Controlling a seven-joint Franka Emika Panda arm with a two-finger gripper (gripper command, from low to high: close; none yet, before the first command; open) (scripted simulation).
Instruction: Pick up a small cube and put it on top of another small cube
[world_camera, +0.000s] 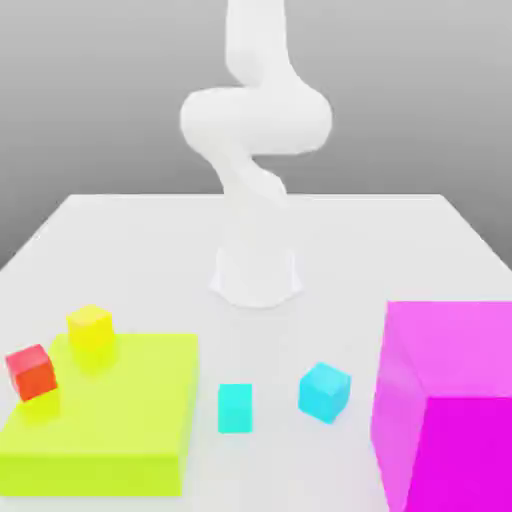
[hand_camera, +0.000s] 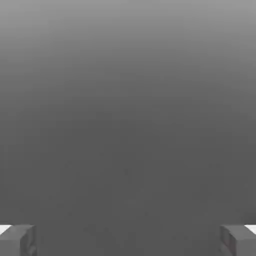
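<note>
Sitting on table (world_camera: 140, 230): turquoise cube (world_camera: 235, 408), sky-cyan cube (world_camera: 31, 371); end effector (hand_camera: 128, 240) fingers spread apart.

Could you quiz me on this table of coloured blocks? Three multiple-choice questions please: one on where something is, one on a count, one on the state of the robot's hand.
1. Where does the red cube sit?
A. on the lime slab
B. on the magenta block
C. on the bare table

2. How many small cubes are there?
A. two
B. four
C. six

3. How is the gripper?
A. shut on the turquoise cube
B. shut on nothing
C. open

Answers: 1 A, it rests on the slab beside the yellow cube. 2 B, red, yellow, turquoise and the sky-cyan cube. 3 C, the fingers stand far apart with nothing between.
</note>
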